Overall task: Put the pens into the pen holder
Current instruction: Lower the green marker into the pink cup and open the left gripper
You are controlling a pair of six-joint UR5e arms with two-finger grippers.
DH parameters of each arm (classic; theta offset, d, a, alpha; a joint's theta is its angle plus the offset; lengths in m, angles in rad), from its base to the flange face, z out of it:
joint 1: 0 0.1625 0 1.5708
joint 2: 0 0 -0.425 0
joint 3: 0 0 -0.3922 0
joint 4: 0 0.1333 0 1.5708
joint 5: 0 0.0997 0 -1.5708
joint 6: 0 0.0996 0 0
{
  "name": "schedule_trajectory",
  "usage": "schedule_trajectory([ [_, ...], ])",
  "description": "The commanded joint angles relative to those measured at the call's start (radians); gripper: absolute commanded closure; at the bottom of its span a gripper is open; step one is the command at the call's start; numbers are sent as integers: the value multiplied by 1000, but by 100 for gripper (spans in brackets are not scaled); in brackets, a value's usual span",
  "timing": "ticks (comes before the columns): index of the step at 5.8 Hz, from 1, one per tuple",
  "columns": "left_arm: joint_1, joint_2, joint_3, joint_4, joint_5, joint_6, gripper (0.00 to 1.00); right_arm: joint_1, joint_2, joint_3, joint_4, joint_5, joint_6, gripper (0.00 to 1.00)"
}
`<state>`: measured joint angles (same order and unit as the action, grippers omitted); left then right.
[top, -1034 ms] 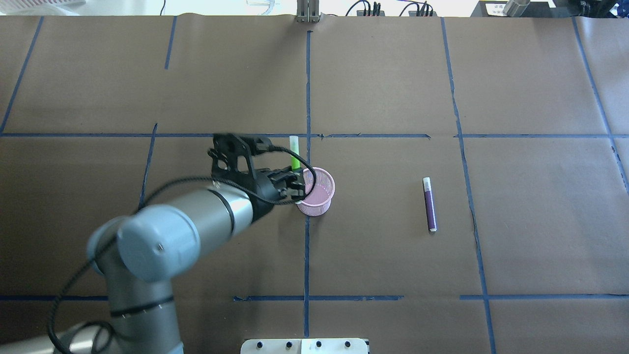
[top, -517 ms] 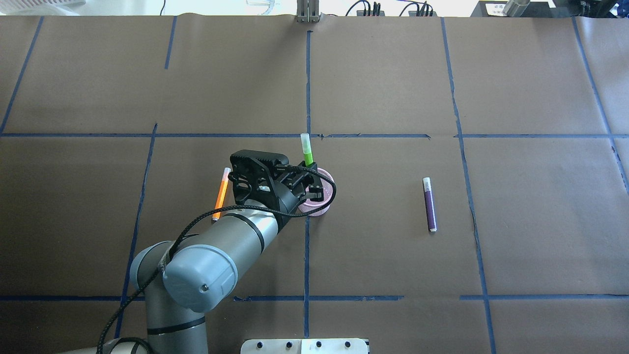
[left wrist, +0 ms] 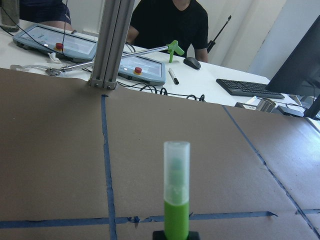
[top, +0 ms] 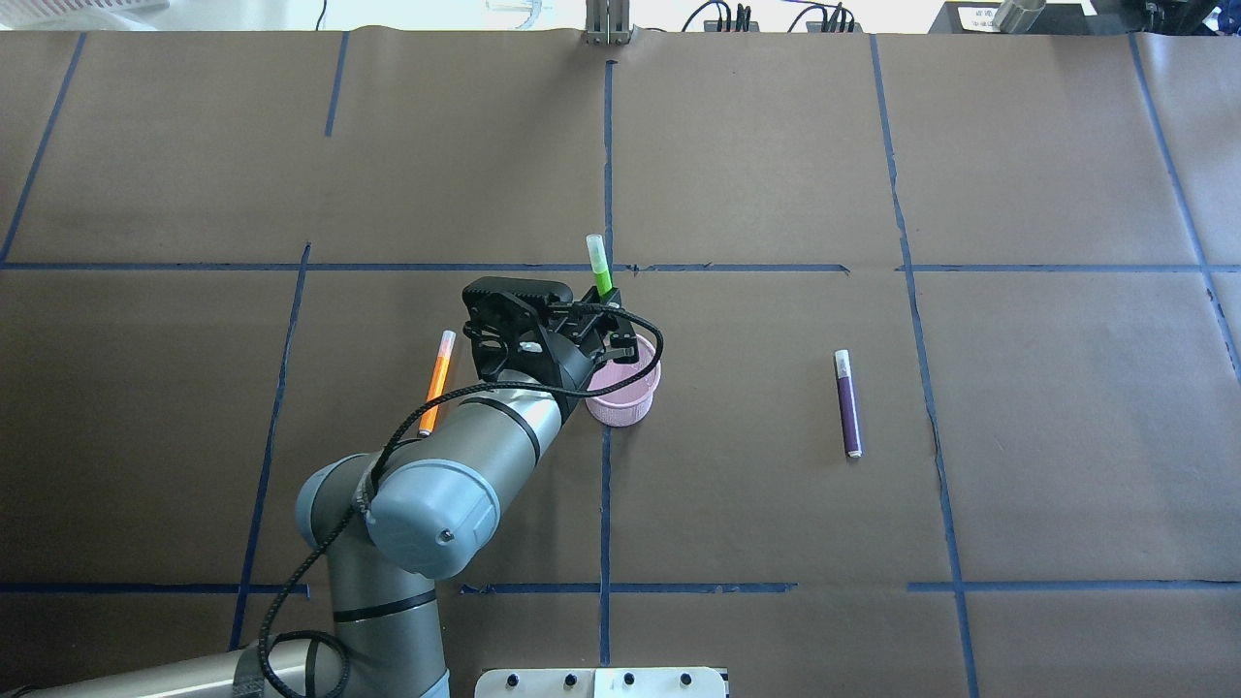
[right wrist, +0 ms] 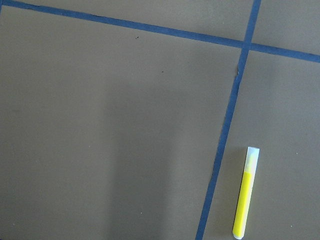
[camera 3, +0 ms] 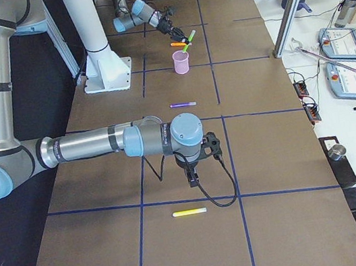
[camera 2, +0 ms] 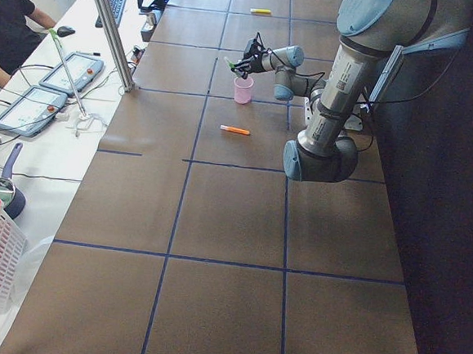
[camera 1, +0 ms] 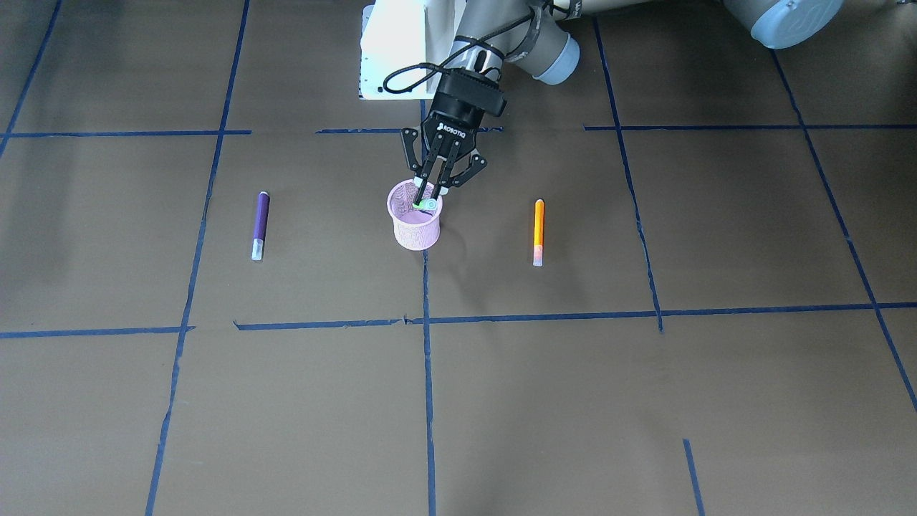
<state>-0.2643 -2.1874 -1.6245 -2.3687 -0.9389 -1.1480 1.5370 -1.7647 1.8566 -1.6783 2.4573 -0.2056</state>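
My left gripper (top: 603, 328) is shut on the bright green pen (top: 598, 267) and holds it tilted over the pink mesh pen holder (top: 628, 388). The pen's lower end is at the holder's mouth (camera 1: 424, 206), and its pale cap stands up in the left wrist view (left wrist: 176, 190). The orange pen (top: 436, 381) lies flat left of the holder. The purple pen (top: 848, 402) lies flat to its right. My right gripper (camera 3: 191, 177) hangs low over the table far from the holder; it is open.
A yellow marker (right wrist: 246, 192) (camera 3: 189, 211) lies on the brown paper by a blue tape line, near my right gripper. Blue tape lines cross the table. Operators, control tablets and a metal post (left wrist: 112, 42) are beyond the far edge.
My left arm swung right, which uncovered the orange pen. The gripper carried the green pen from the holder's left rim to above its mouth, then shifted slightly away from me.
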Motion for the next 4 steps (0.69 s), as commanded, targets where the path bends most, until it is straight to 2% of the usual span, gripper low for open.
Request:
schedule_trajectory([
  [1, 20, -6, 40, -53, 3, 1, 83, 0, 1, -2, 0, 0, 0, 0],
  [2, 20, -6, 40, -55, 0, -1, 40, 0, -1, -4, -1, 0, 0, 0],
  [3, 20, -3, 38, -55, -1, 1, 9, 0, -1, -5, -1, 0, 0, 0],
  [4, 20, 0, 25, -55, -3, 1, 4, 0, -1, -16, -1, -1, -3, 0],
])
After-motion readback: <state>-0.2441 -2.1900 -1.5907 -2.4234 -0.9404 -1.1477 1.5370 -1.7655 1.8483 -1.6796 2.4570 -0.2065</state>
